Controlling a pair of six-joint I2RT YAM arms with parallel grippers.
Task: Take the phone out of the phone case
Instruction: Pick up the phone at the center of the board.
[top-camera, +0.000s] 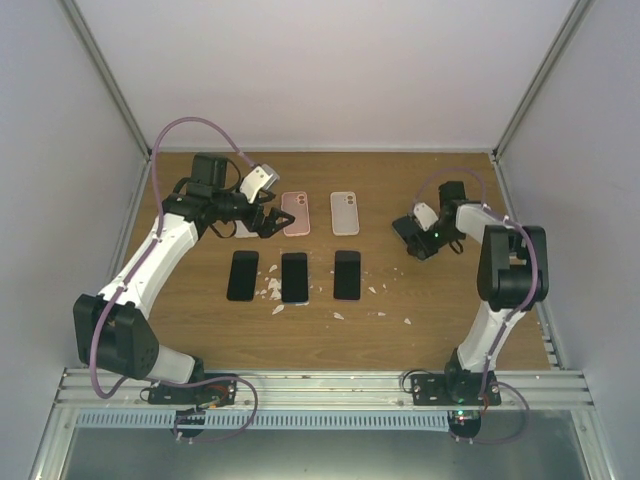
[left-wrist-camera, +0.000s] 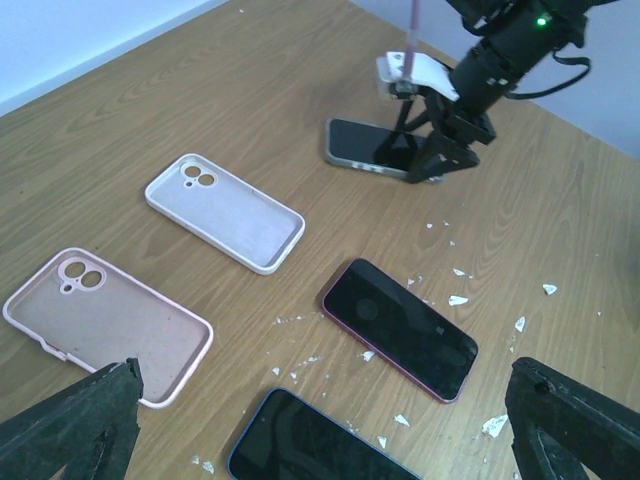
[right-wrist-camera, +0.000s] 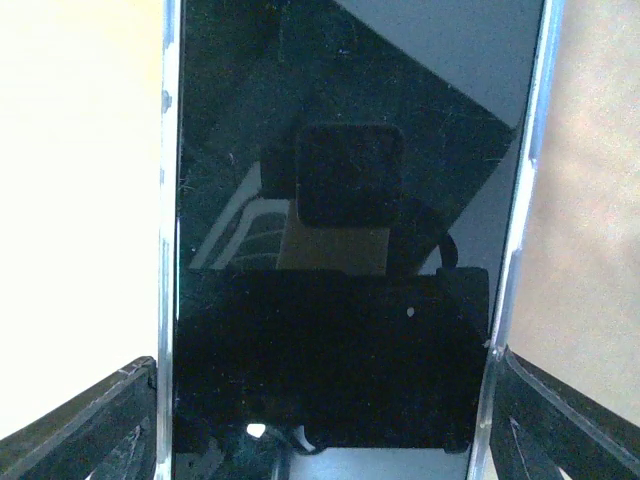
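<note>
Wooden desk (top-camera: 300, 340), seen from above. Three dark-screened phones lie flat in a row at mid-desk: left phone (top-camera: 242, 275), middle phone (top-camera: 294, 277) and right phone (top-camera: 347, 275). Beyond them lie three cases side by side: a pale one partly hidden under the left gripper and, empty and hollow side up, pink case (top-camera: 297, 214) and white case (top-camera: 345, 212). A fourth phone (left-wrist-camera: 370, 145), pale-rimmed, lies screen up, well apart to the right. White chips (top-camera: 272, 290) are scattered among and in front of the row.
</note>
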